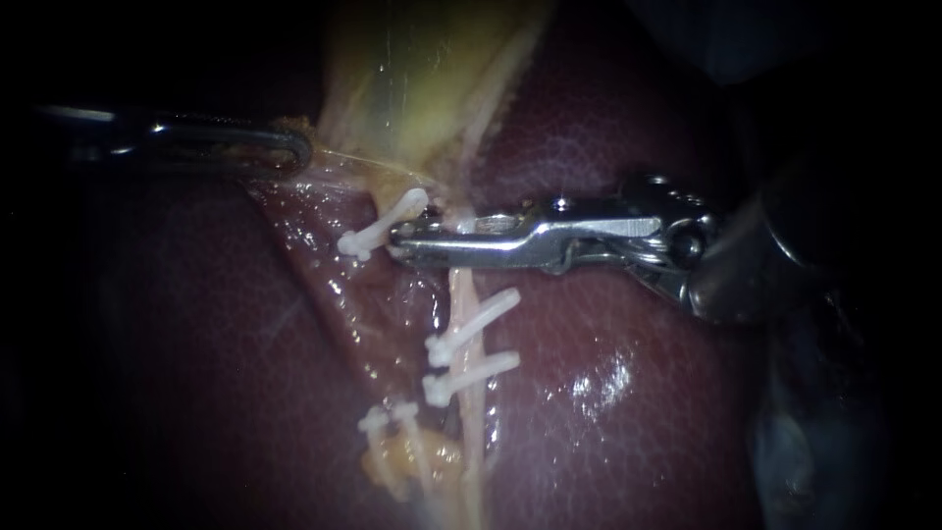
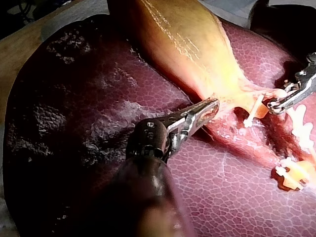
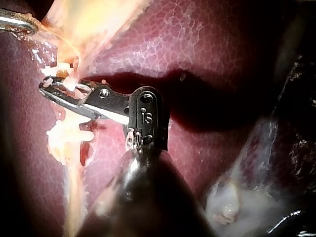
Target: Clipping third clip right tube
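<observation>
The pale right tube runs down from the yellow gallbladder over the liver. Two white clips sit across it lower down. My right instrument reaches in above them, its jaws closed across the tube, with a bit of white showing between them. Just beyond its tip lies another white clip on the tissue to the left. My left instrument is shut on tissue at the gallbladder's neck and holds it taut. The left wrist view shows that grip.
Two further white clips sit low on the left strand beside a yellow lump of fat. Dark red liver surrounds the tubes. Pale wet tissue lies beside my right instrument's shaft in the right wrist view.
</observation>
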Action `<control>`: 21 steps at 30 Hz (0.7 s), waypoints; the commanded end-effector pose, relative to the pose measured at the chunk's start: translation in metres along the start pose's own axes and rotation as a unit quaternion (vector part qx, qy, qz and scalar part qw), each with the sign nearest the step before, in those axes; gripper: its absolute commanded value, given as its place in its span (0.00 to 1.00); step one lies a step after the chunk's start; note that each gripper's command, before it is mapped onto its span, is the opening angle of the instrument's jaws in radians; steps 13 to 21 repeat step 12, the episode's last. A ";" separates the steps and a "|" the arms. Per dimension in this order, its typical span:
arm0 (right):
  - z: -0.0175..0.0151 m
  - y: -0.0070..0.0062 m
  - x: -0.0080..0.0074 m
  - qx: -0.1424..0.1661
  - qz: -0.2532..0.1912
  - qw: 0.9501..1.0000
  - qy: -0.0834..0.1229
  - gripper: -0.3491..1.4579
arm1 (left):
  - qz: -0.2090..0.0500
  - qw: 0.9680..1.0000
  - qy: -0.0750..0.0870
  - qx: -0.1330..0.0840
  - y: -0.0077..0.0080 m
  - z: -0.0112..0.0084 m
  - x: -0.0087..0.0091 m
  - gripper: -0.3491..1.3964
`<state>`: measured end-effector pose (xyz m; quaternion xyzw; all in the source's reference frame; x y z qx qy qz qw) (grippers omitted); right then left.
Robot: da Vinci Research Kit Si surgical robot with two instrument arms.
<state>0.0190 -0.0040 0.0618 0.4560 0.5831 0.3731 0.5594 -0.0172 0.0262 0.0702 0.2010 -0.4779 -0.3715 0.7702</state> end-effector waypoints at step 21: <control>0.0001 0.0000 -0.0003 0.002 0.002 1.000 -0.003 0.00 | 0.000 1.000 0.000 0.000 0.0000 0.0000 0.0000 0.00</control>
